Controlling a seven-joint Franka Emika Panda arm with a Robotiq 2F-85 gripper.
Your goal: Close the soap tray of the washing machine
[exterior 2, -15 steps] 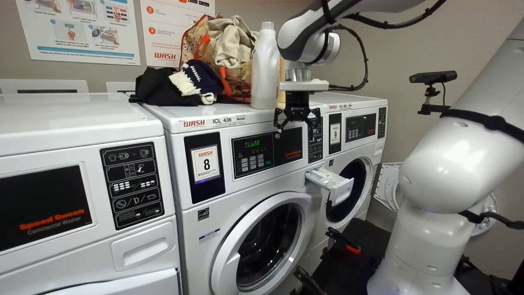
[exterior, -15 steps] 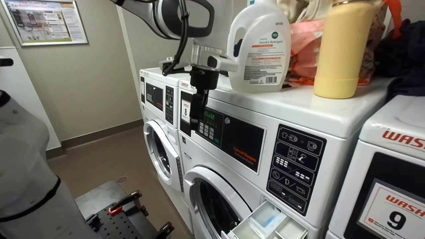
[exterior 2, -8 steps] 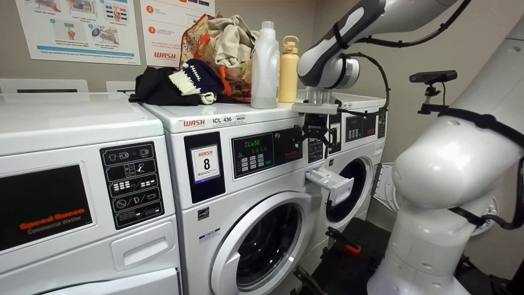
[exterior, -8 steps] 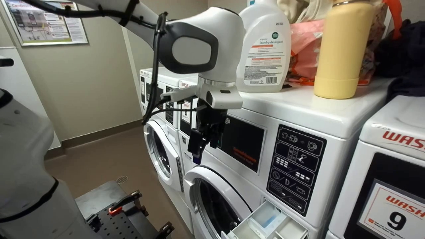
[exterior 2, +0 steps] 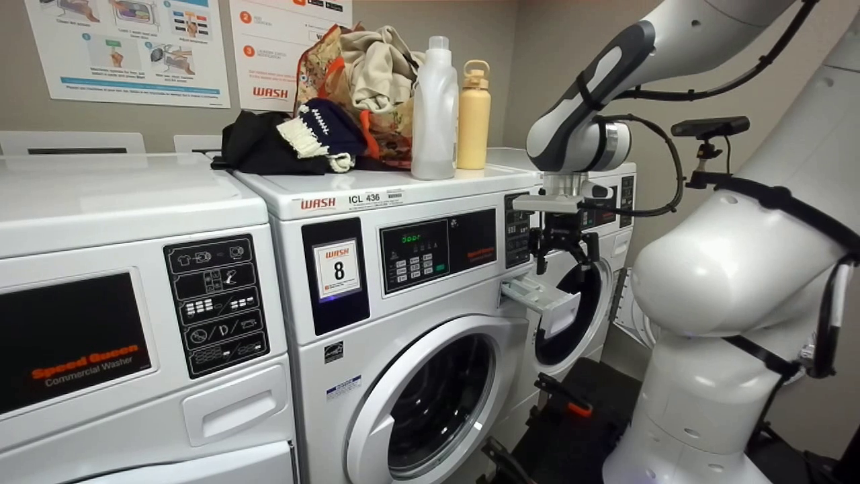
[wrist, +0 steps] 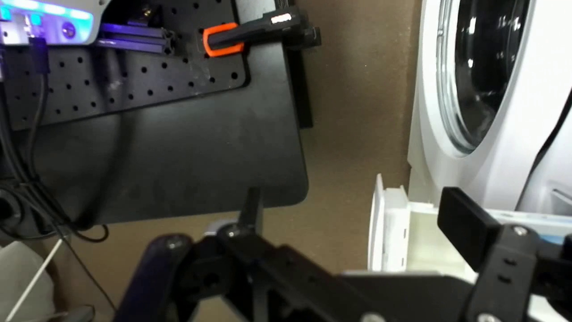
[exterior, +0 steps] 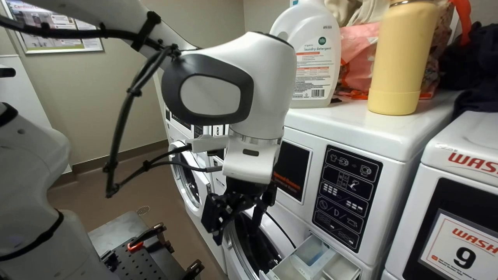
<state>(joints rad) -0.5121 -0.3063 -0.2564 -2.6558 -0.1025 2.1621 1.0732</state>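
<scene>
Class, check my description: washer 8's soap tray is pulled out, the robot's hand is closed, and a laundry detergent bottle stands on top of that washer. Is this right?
Not quite: the hand is open; the wrist view shows its jaws spread well apart. The rest is right: the soap tray of washer 8 is pulled out, and the laundry detergent bottle stands on top.

White washing machine (exterior 2: 403, 316) marked 8, its soap tray (exterior 2: 552, 308) jutting out at right, gripper (exterior 2: 562, 267) above the tray, fingers spread, pale jug (exterior 2: 435, 117) and yellow bottle (exterior 2: 474, 126) on top, floral bag (exterior 2: 395, 138) to their left
</scene>
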